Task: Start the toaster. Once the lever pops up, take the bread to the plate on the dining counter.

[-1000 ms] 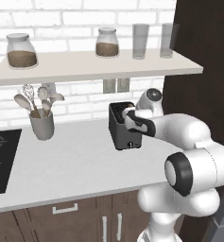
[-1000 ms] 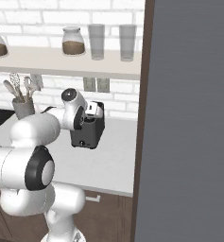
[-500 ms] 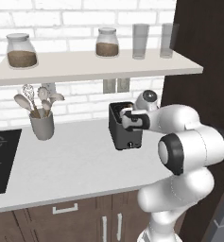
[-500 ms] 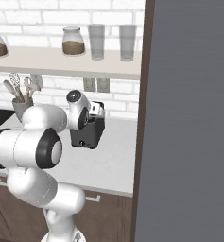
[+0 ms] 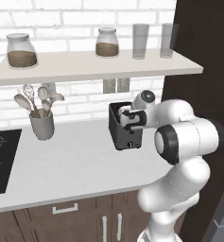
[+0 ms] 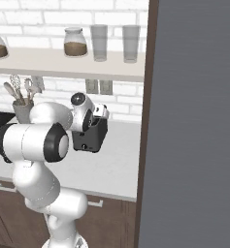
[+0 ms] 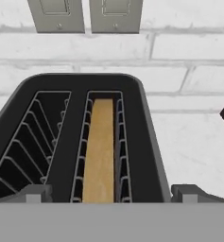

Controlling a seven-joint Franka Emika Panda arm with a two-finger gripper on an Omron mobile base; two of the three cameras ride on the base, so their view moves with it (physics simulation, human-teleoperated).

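Over the last second the arm has folded in closer: its elbow has swung up in front of the base cameras, and the pincer [image 5: 124, 119] now sits just above the near end of the toaster [image 5: 126, 131], its fingers spread wide with nothing between them. That puts the hand at the lever end rather than over the middle of the slots, so it looks lined up to press the lever and start the toaster, more than to go for the bread.

The bread stands on edge in the right slot as the hand camera sees it; the left slot is bare wire. The toaster stands on the worktop [image 5: 71, 165] near the back wall, below the outlets [image 7: 85, 14].

Whether the lever is up or down cannot be told: the hand covers that end in the left view and the arm blocks much of the toaster in the right one. The fingertips [image 7: 32, 193] barely peek in.
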